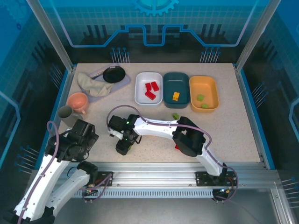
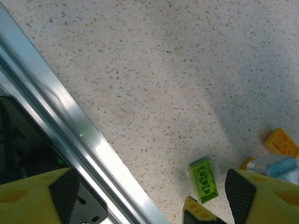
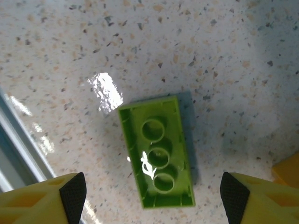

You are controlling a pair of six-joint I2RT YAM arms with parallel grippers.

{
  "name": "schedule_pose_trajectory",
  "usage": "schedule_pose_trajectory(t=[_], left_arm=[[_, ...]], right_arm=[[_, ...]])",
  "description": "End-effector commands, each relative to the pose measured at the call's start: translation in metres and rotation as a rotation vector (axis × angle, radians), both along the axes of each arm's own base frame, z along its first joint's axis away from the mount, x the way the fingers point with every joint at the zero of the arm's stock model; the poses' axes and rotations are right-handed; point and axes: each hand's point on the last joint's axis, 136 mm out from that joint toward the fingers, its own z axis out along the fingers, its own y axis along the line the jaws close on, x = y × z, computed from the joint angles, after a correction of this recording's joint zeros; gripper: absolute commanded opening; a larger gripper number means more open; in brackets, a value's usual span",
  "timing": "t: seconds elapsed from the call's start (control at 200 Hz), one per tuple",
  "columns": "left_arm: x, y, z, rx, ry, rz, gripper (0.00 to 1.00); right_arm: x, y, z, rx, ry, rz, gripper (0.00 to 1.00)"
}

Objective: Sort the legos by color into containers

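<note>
A light green lego (image 3: 156, 158) lies underside up on the table, between the wide-apart fingers of my open right gripper (image 3: 152, 198), which hovers over it at the table's front left (image 1: 122, 147). The same green lego (image 2: 204, 179) appears near a yellow-orange lego (image 2: 281, 142). My left gripper (image 2: 152, 198) is open and holds nothing, over the table's front rail. The white tray (image 1: 140, 93) holds red legos (image 1: 151, 87). The teal tray (image 1: 183, 79) holds a yellow-orange lego (image 1: 175, 96). The orange tray (image 1: 210, 86) holds green legos (image 1: 200, 97). Another green lego (image 1: 175, 115) lies loose.
A pink bowl (image 1: 77, 101) and a grey mug (image 1: 65, 112) stand at the left. A crumpled cloth (image 1: 92, 85) and a black dish (image 1: 113, 73) sit at the back left. The metal front rail (image 2: 70, 126) runs close by. A red lego (image 1: 177, 147) peeks from under the right arm.
</note>
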Motion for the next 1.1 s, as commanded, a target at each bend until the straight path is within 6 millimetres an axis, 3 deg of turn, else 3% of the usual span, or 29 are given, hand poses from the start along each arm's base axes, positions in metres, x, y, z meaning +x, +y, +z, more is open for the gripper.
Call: schedule_pose_trajectory(t=[0.0, 0.105, 0.13, 0.4, 0.605, 0.805, 0.825, 0.885, 1.01, 1.095], left_arm=[[-0.012, 0.010, -0.001, 0.034, 0.029, 0.028, 0.86], [-0.012, 0.008, -0.001, 0.030, 0.027, 0.022, 0.85], [-0.012, 0.008, -0.001, 0.028, 0.025, 0.024, 0.86], [-0.008, 0.006, -0.001, 0.023, 0.018, 0.010, 0.85], [-0.003, 0.002, -0.001, 0.013, 0.002, -0.011, 0.84], [0.025, -0.024, 0.003, -0.066, -0.090, -0.142, 0.83], [0.029, -0.027, 0.004, -0.077, -0.103, -0.155, 0.83], [0.041, -0.038, 0.010, -0.110, -0.146, -0.204, 0.82], [0.069, -0.066, 0.021, -0.185, -0.216, -0.310, 0.82], [0.090, -0.087, 0.029, -0.234, -0.261, -0.374, 0.82]], right_arm=[[-0.001, -0.004, -0.009, -0.078, -0.018, 0.025, 0.77], [0.002, -0.004, -0.010, -0.107, -0.037, 0.033, 0.73], [0.001, -0.006, -0.022, -0.140, -0.035, 0.038, 0.72], [-0.001, -0.017, -0.043, -0.263, -0.055, 0.052, 0.60], [0.001, -0.016, -0.043, -0.260, -0.065, 0.047, 0.40], [0.023, -0.003, 0.006, -0.132, -0.142, -0.009, 0.33], [0.028, -0.002, 0.023, -0.099, -0.156, -0.026, 0.32], [0.042, -0.006, 0.048, -0.048, -0.171, -0.079, 0.32], [0.074, -0.032, 0.090, 0.027, -0.185, -0.205, 0.32], [0.104, -0.063, 0.109, 0.071, -0.178, -0.325, 0.32]])
